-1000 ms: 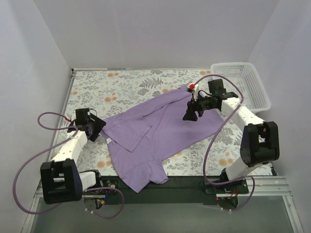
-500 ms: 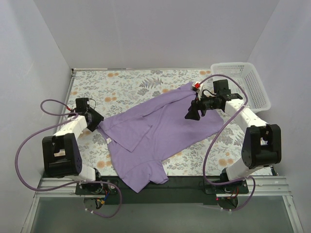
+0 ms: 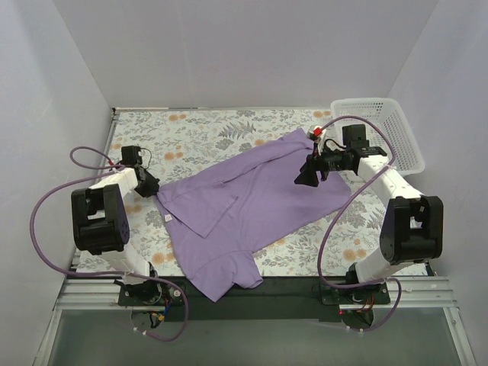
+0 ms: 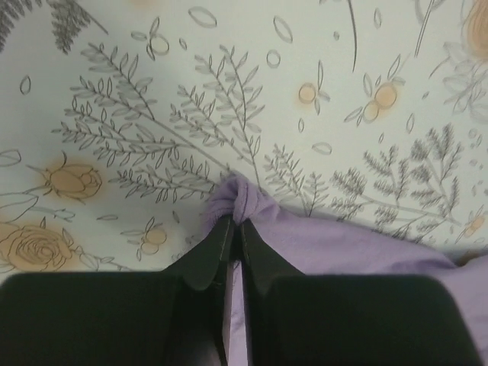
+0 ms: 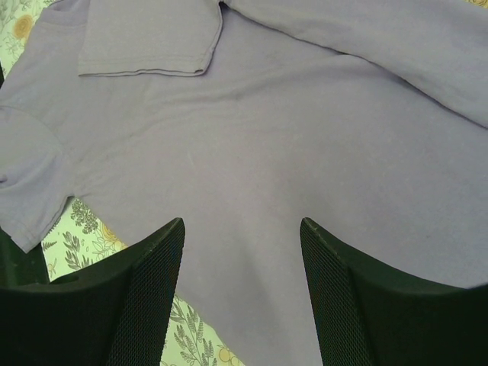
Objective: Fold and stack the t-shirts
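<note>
A lavender-purple t-shirt (image 3: 252,202) lies spread and partly rumpled across the floral table, one sleeve (image 5: 145,38) folded over its body. At the shirt's left corner my left gripper (image 3: 152,187) is shut on a small bunch of purple cloth (image 4: 242,200), which bulges just past the fingertips (image 4: 238,221). My right gripper (image 3: 306,175) hangs open above the shirt's right part, its two fingers wide apart with only flat cloth (image 5: 267,137) below and nothing between them (image 5: 242,223).
A white mesh basket (image 3: 381,130) stands at the back right corner, next to the right arm. Grey walls close in the table on three sides. A purple cable (image 3: 335,221) loops beside each arm. The floral table cover (image 3: 198,133) shows beyond the shirt.
My left gripper has moved down to the shirt's left corner and shut on the cloth there. The right gripper has drifted slightly right and stays open.
</note>
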Available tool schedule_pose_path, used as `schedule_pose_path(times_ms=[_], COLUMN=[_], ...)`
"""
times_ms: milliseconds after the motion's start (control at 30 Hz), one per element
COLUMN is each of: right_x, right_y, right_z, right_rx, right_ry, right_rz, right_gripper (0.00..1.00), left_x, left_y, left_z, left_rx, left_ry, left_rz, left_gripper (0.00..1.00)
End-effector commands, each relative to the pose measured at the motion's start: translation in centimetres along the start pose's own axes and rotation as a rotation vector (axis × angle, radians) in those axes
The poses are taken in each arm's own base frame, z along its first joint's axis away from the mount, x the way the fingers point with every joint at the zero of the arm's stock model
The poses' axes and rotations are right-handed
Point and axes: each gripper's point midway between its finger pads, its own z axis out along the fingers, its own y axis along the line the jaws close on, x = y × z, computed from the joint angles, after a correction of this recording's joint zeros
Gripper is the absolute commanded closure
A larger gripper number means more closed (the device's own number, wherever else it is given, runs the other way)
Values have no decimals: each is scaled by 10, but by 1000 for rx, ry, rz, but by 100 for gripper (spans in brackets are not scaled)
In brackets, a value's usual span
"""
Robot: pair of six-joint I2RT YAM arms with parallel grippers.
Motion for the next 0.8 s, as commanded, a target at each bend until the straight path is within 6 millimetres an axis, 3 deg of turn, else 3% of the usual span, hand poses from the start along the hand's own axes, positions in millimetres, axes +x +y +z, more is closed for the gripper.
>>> schedule_pose_path(times_ms=[0,133,167,267,367,400,467,500,533,567,600,667,700,733,767], right_x=[-11,-12,-11,-6,1,3,6,0,3,1,-14,-22,-29,-47,-55], right_y=[6,0,-2,-14,-34,-37,-52,-60,-71,-77,-86,-116,-129,-153,-164], right_z=[-7,-13,-14,-18,-20,-19,-17,-18,-16,-14,-15,-7,-5,3,7], right_rx=[-13,14,25,83,168,185,229,251,278,290,311,367,393,415,420], right_ry=[-46,-49,-44,-18,28,35,47,45,57,57,33,22,15,-5,-13], right_rz=[-36,-29,-28,-18,4,20,35,32,64,74,82,108,126,165,185], right_gripper=[31,31,31,31,31,31,32,32,32,33,33,34,34,35,36], left_x=[-33,-82,-108,-130,-145,-151,-149,-156,-160,-161,-176,-172,-180,-157,-149], left_y=[-4,-8,-15,-16,-34,-43,-57,-65,-68,-72,-83,-83,-95,-87,-89], left_z=[4,12,8,26,45,50,49,41,34,25,-2,-25,-64,-65,-78], left_rx=[-15,-43,-32,-34,25,53,143,173,192,211,261,293,369,387,431], left_ry=[-73,-158,-203,-193,-149,-138,-87,-107,-121,-138,-209,-239,-307,-264,-268], left_rz=[19,12,4,2,39,60,73,81,91,97,105,92,89,63,62], left_gripper=[100,100,100,100,100,88,80,77,62,59,50,46,43,41,34])
